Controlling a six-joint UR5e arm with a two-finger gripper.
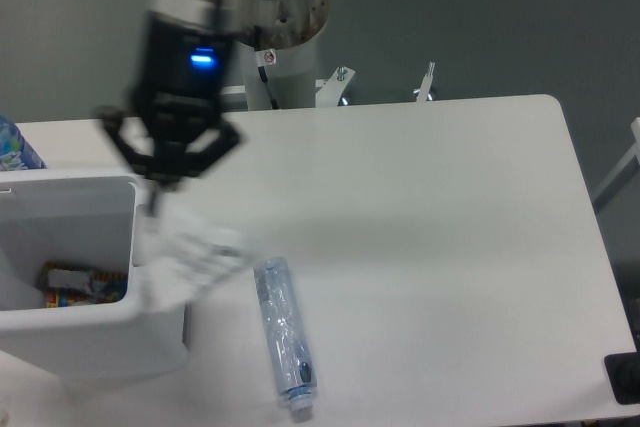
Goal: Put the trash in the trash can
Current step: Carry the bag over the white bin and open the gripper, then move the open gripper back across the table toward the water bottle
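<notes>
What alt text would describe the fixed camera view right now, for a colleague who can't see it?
The gripper, motion-blurred, carries the crumpled clear wrapper at the right rim of the white trash can, which already holds some colourful litter. The crushed clear bottle lies on the white table just right of the can.

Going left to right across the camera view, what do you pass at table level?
Trash can → wrapper hanging blurred from the gripper at the can's right rim → bottle lying on the table.
</notes>
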